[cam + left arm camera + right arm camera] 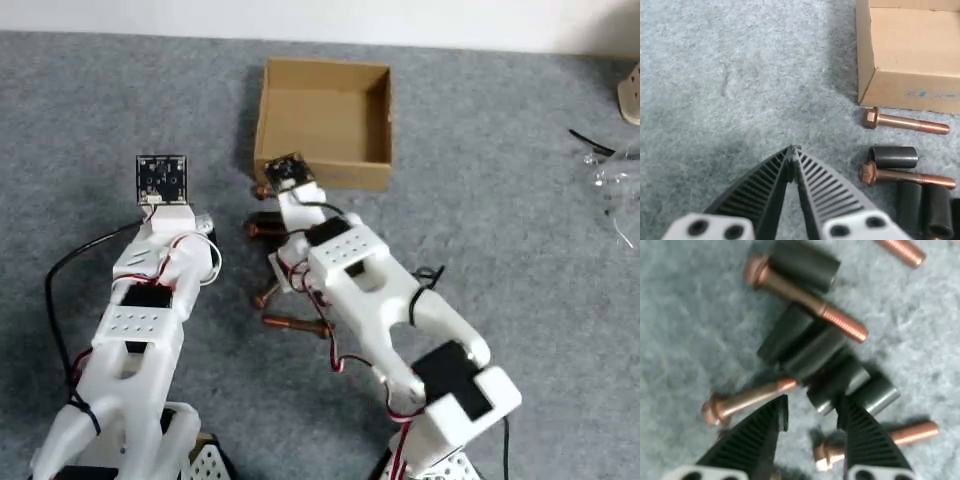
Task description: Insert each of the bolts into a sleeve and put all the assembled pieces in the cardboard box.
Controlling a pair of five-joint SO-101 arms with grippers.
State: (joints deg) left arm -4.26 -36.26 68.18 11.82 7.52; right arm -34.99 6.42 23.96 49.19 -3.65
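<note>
On grey felt (520, 260) just before the cardboard box (322, 120), we find coppery bolts (805, 297) and black sleeves (805, 347) lying loose in one cluster, none looking joined. Our right gripper (812, 407) hangs over them, fingers parted and empty; the left gripper (792, 150), pinched together on nothing, sits over bare felt nearby. We judge the bolts stiff, dense and prone to roll, best pinched across the mid-shank, threads left free; the smooth sleeves may slip, so grip their outer walls.
</note>
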